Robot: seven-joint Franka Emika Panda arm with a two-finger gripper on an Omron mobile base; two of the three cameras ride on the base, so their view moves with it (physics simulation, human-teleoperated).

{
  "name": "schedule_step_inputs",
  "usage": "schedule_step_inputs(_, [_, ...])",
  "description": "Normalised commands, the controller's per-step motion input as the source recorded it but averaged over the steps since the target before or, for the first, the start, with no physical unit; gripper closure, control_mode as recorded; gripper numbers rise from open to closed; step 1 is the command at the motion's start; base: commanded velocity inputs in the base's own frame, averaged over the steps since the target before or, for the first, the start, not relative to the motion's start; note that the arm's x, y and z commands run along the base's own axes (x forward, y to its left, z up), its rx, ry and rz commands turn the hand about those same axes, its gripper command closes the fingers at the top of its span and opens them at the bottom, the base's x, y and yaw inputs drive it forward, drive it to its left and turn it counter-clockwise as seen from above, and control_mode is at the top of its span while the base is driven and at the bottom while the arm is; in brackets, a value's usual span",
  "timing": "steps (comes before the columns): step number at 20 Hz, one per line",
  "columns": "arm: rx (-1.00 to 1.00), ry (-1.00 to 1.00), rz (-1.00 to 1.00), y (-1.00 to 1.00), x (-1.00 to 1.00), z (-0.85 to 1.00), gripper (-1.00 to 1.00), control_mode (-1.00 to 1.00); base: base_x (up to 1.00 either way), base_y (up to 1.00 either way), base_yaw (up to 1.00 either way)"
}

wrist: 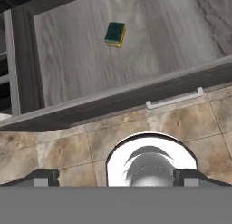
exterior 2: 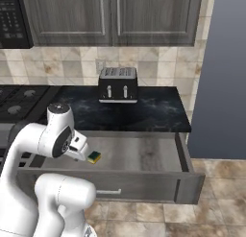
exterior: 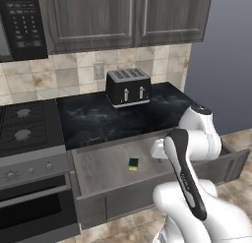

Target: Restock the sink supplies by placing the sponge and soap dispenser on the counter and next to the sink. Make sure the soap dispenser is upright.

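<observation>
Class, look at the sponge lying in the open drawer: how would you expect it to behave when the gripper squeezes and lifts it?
The sponge is a small block, so probably light and easy to lift. Its yellow body looks like foam, so it may compress under the squeeze. It lies flat on the drawer floor, so it is unlikely to roll or tip.

My arm [exterior: 197,138] is glossy white, built of fat rounded segments with bulbous joints. One link carries a long black curved panel (faint pale lettering on it, unreadable). I see grey caps on the joint ends and dark gripper [wrist: 116,177] fingertips.
</observation>
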Motion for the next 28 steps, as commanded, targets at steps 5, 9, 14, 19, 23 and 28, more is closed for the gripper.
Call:
schedule_step_inputs(5, [-0.03,0.04,0.03,0.4,0.9,-0.71,-1.0,-1.0,0.0,0.0,0.0])
schedule_step_inputs(9, [0.0,0.1,0.09,0.18,0.84,-0.71,-1.0,-1.0,0.0,0.0,0.0])
schedule_step_inputs(14, [0.0,0.06,0.11,0.0,0.68,-0.58,-1.0,-1.0,0.0,0.0,0.0])
schedule_step_inputs(19, [0.0,0.02,0.11,0.0,0.37,-0.37,-1.0,-1.0,0.0,0.0,0.0])
schedule_step_inputs(23, [0.0,0.01,0.09,0.0,0.04,-0.5,-1.0,-1.0,0.0,0.0,0.0])
schedule_step_inputs(28, [0.0,0.0,0.02,-0.01,-0.07,-0.38,-1.0,-1.0,0.0,0.0,0.0])
